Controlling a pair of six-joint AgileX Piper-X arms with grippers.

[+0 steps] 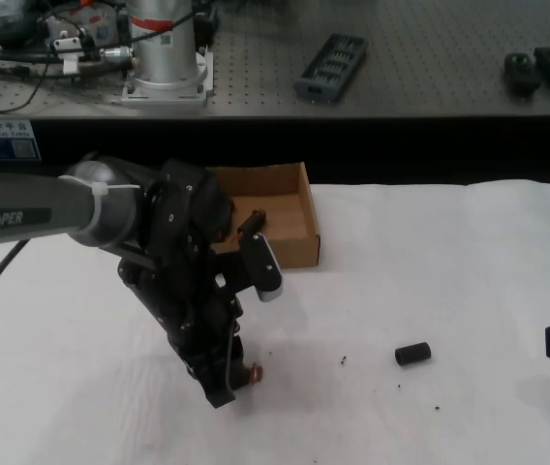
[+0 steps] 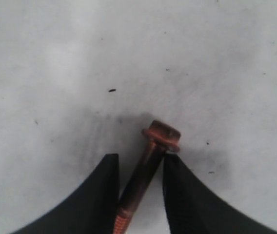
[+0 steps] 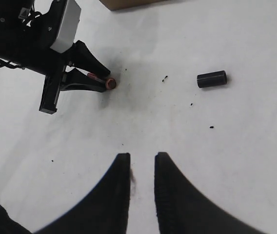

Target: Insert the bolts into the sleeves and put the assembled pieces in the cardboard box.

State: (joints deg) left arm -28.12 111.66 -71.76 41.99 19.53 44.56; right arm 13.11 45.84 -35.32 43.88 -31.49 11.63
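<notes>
Left jaws are down at the bench [image 1: 449, 271], pinching the bolt [image 2: 150, 161]. The head is at the tips, touching or just off the surface. The shank runs back between the fingers [image 2: 192, 195], skewed across the gap, so one finger bears near the head and the other farther along. Bolt is copper-coloured, flanged hex head, thread at the far end of the shank. Right jaws hang near the bench's right side, a little spread, holding nothing. The sleeve [image 1: 412, 354] lies on its side on the bench between the two sets of jaws, well apart from both. It's a short black tube, long axis roughly along the line from one to the other, so an open end faces about toward the bolt. Bolt axis is nearly flat, sleeve axis flat; I reckon the next move turns on lining them up. Right jaws are free, so I'd have them take the sleeve and present the bore. Box [image 1: 311, 218] sits beyond the left arm [image 1: 43, 208], something dark and coppery inside, partly hidden.
</notes>
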